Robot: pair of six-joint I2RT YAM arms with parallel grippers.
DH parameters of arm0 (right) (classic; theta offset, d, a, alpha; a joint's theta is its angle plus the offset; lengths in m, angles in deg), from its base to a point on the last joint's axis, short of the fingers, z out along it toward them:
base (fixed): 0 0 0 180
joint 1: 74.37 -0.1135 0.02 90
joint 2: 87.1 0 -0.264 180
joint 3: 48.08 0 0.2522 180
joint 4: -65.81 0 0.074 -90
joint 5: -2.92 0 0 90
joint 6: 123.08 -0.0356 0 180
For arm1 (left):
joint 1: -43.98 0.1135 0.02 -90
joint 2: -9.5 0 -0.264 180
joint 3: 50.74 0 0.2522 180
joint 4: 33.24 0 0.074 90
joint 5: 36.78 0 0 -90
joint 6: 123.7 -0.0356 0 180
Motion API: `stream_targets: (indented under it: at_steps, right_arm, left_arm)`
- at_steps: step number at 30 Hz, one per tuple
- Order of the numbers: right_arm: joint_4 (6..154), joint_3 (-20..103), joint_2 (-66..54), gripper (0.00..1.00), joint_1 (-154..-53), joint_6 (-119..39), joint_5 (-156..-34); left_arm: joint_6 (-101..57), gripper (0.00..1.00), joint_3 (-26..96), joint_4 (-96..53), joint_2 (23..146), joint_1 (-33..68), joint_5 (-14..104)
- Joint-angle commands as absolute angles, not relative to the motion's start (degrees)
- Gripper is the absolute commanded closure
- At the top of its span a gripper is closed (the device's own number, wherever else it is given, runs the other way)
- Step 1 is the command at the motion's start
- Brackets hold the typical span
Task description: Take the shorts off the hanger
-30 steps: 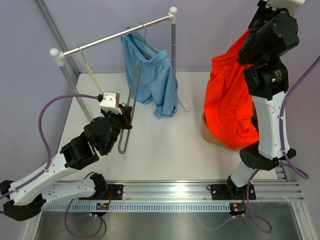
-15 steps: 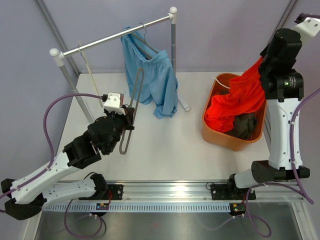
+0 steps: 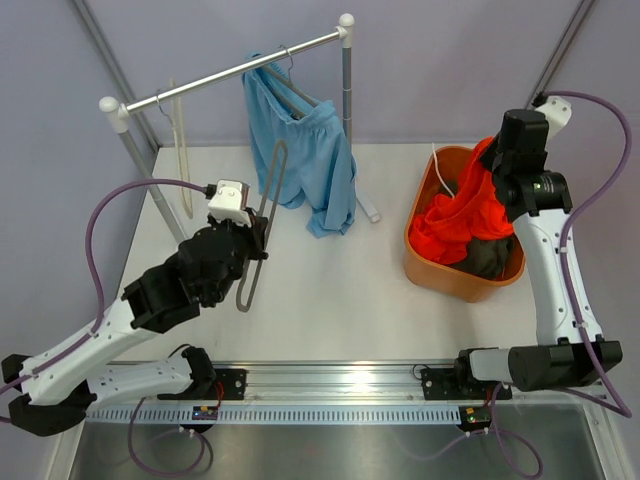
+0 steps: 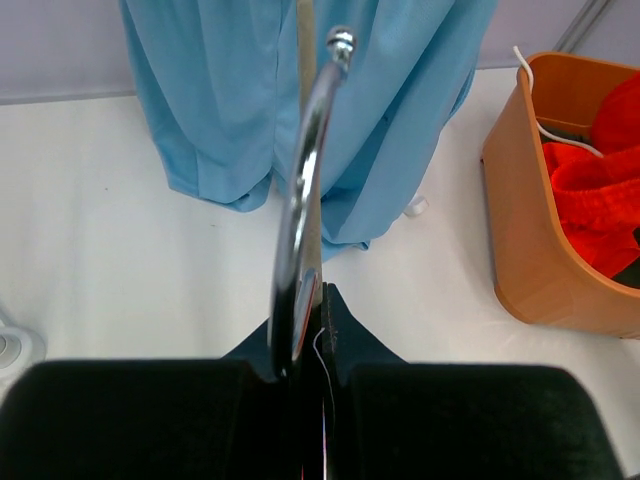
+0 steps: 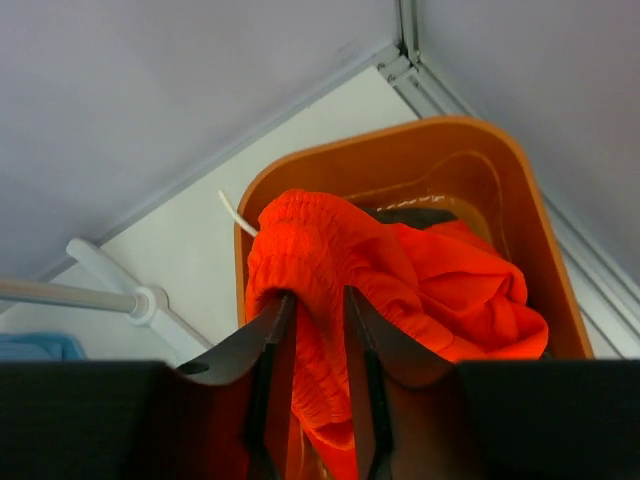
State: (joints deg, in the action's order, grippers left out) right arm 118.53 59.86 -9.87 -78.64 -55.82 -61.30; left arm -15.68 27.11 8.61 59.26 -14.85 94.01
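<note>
Orange shorts (image 5: 420, 265): waistband being let go by the right hand (image 5: 318, 300), fingers opening, the rest heaped in the tub (image 3: 430, 265) (over the olive shorts (image 3: 490, 255)). Blue shorts (image 3: 320, 160): hanging from the rail (image 3: 220, 75). Left hand (image 4: 308, 330): clamped on a bare metal hanger (image 4: 300, 190).

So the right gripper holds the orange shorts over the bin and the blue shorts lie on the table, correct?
No: the blue shorts hang from the rail, per the top external view. The right gripper is letting go of the orange shorts over the bin.
</note>
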Motion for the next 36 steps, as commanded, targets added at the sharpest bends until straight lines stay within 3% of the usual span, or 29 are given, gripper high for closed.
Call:
stream_targets:
  at_steps: [1,6,9,14,22,30,36]
  right_arm:
    - [114.04,54.74,-15.9,0.65,-78.5,-58.83,-64.14]
    - [113.76,49.01,-20.39,0.32,-78.5,-59.1,-65.89]
    - [114.29,48.39,-22.49,0.26,-78.5,-59.45,-68.09]
    - [115.16,48.39,-26.45,0.22,-78.5,-59.27,-72.49]
    - [116.66,46.55,-29.79,0.18,-78.5,-59.54,-80.73]
    - [117.28,45.05,-34.27,0.16,-78.5,-59.62,-89.71]
    - [117.45,42.86,-36.47,0.16,-78.5,-58.57,-94.72]
  left_arm:
    - [-12.08,1.0,30.87,11.98,58.37,-15.08,95.49]
    - [-10.5,1.0,30.6,15.32,57.92,-15.08,95.4]
    - [-9.45,1.0,31.83,18.39,59.33,-15.08,94.96]
    - [-0.58,1.0,39.91,33.65,64.25,-15.08,101.88]
    - [-2.05,1.0,43.95,34.75,66.7,-12.37,102.09]
    - [-12.34,1.0,58.27,31.84,79.09,4.85,80.92]
    - [-16.38,1.0,76.99,36.67,92.36,14.62,68.6]
